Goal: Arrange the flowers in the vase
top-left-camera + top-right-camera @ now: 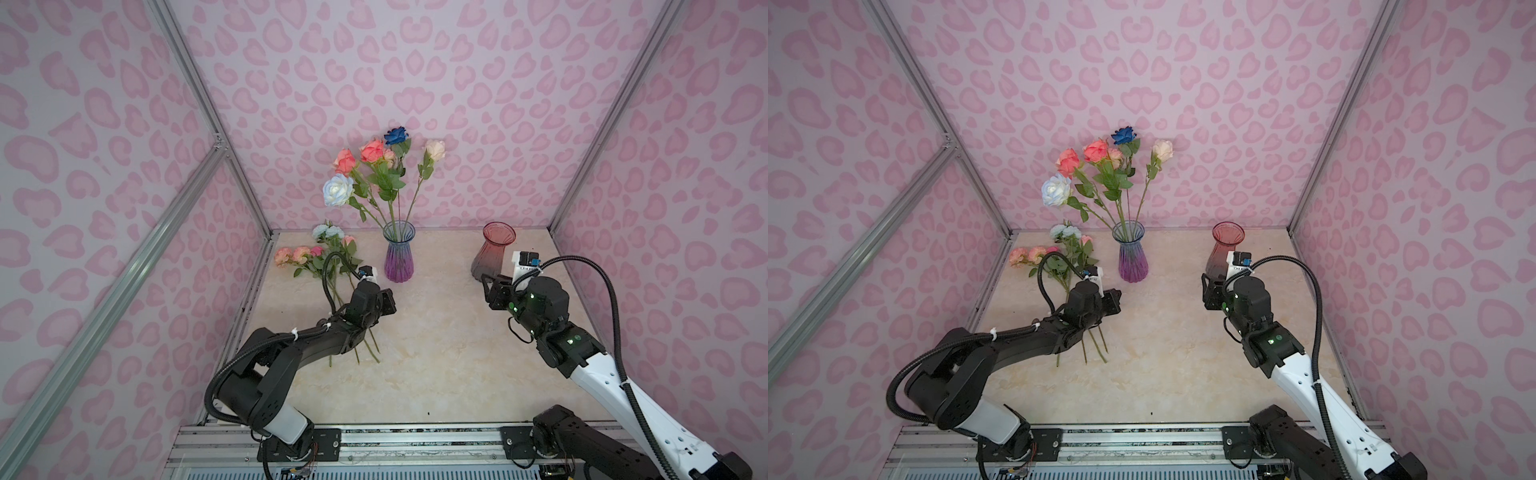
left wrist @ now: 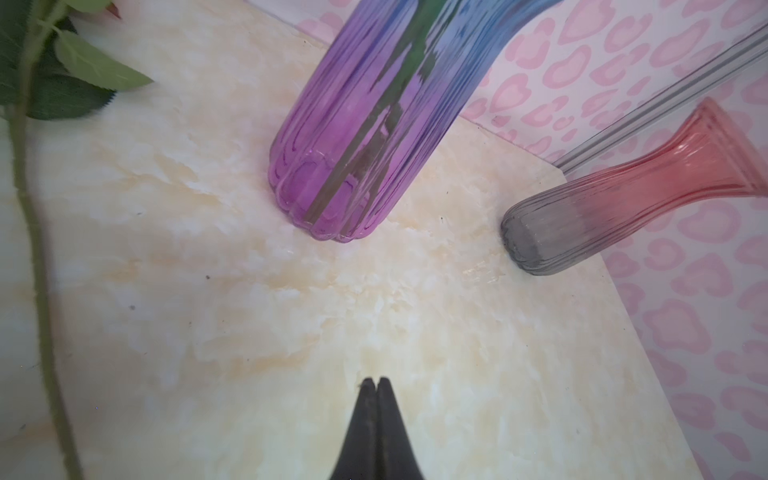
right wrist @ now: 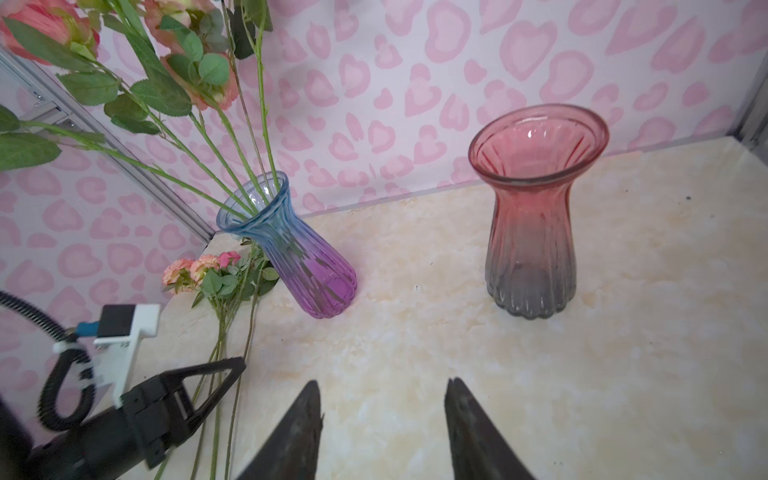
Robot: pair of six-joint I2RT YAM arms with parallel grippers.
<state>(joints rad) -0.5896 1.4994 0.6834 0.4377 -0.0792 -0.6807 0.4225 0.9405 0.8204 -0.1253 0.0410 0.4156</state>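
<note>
A blue-to-purple glass vase [image 1: 399, 257] [image 3: 307, 270] stands at the back of the table, holding several flowers [image 1: 374, 166] with coral, white-blue, dark blue and cream heads. More flowers [image 1: 316, 257] [image 3: 208, 270] lie flat on the table to its left, their stems running under my left arm. My left gripper [image 2: 376, 380] is shut and empty, hovering above those stems and pointing toward the vase. The right gripper [image 3: 382, 386] is open with nothing between its fingers, in front of a red-to-grey vase [image 3: 532, 232].
The red-to-grey vase [image 1: 492, 257] stands empty at the back right, close to my right wrist. Pink patterned walls with metal frame posts [image 1: 232, 166] close in the table on three sides. A rail [image 1: 415, 440] runs along the front edge.
</note>
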